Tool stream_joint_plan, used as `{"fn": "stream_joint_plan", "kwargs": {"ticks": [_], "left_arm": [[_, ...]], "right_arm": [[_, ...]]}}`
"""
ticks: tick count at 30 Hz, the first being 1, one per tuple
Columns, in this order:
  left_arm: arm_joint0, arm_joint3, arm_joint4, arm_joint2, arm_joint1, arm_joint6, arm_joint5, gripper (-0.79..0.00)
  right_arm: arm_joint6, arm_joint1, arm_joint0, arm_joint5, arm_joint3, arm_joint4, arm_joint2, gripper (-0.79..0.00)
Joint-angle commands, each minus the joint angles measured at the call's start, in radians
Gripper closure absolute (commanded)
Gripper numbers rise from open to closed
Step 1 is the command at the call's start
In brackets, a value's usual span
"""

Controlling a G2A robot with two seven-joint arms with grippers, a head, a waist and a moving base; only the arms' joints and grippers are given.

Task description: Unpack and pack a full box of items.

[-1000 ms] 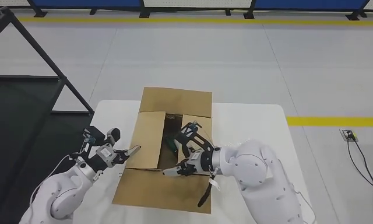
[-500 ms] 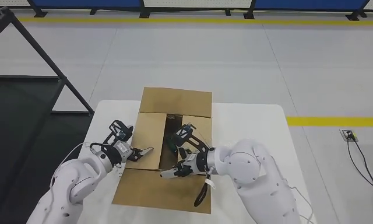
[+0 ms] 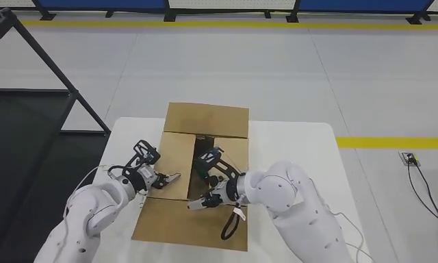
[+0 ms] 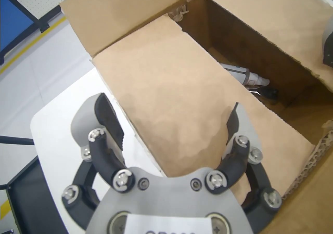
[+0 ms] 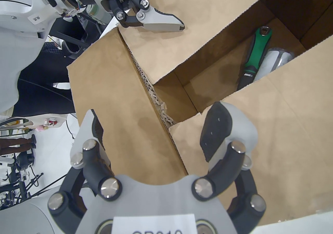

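The brown cardboard box (image 3: pixel 205 119) stands on the white table (image 3: pixel 301 146) with its flaps half open. My left gripper (image 4: pixel 171 125) is open and straddles the edge of the left flap (image 3: pixel 174 157), one finger outside and one over it. My right gripper (image 5: pixel 156 128) is open over the corner where the near flap (image 3: pixel 185 225) meets the right flap (image 5: pixel 286 120). Down in the gap lie a green-handled tool (image 5: pixel 256 55) and a white tube (image 5: pixel 273 62). The left gripper (image 5: pixel 164 23) lies on the left flap.
The back flap (image 4: pixel 145 1) stands up behind the opening. A black metal frame (image 3: pixel 41 126) rises off the table's left side. Bare table (image 3: pixel 294 167) lies to the right of the box. Grey floor with yellow lines surrounds the table.
My left gripper has moved right from beside the box onto the left flap's edge. My right gripper has shifted slightly left along the near flap.
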Motion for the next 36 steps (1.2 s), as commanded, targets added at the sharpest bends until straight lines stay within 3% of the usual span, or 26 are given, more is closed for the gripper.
{"fn": "stream_joint_plan", "kwargs": {"ticks": [1,9,17,22,25,28,36], "left_arm": [[-0.001,0.001,0.004,0.002,-0.001,0.0,0.006,-0.785],[0.003,-0.013,-0.01,-0.007,0.0,0.032,-0.003,-0.785],[0.044,-0.064,-0.16,-0.106,0.007,0.153,-0.045,-0.785],[0.089,-0.053,-0.354,-0.218,0.018,0.273,-0.225,-0.785],[0.117,0.009,-0.455,-0.289,0.03,0.293,-0.367,-0.785],[0.148,0.065,-0.498,-0.363,0.044,0.298,-0.486,-0.785],[0.295,0.023,-0.541,-0.476,0.09,0.374,-0.486,-0.785]], "right_arm": [[0.003,0.001,0.006,0.007,0.002,-0.005,-0.006,-0.785],[-0.015,0.008,0.008,0.022,-0.026,0.001,-0.014,-0.785],[-0.103,0.028,-0.05,-0.005,-0.132,0.031,0.059,-0.785],[-0.226,0.037,-0.081,-0.006,-0.152,0.102,0.141,-0.785],[-0.298,0.044,-0.101,0.03,-0.128,0.104,0.193,-0.785],[-0.286,0.048,-0.11,0.013,-0.124,0.135,0.205,-0.785],[-0.286,0.048,-0.11,0.013,-0.124,0.135,0.205,-0.785]]}}
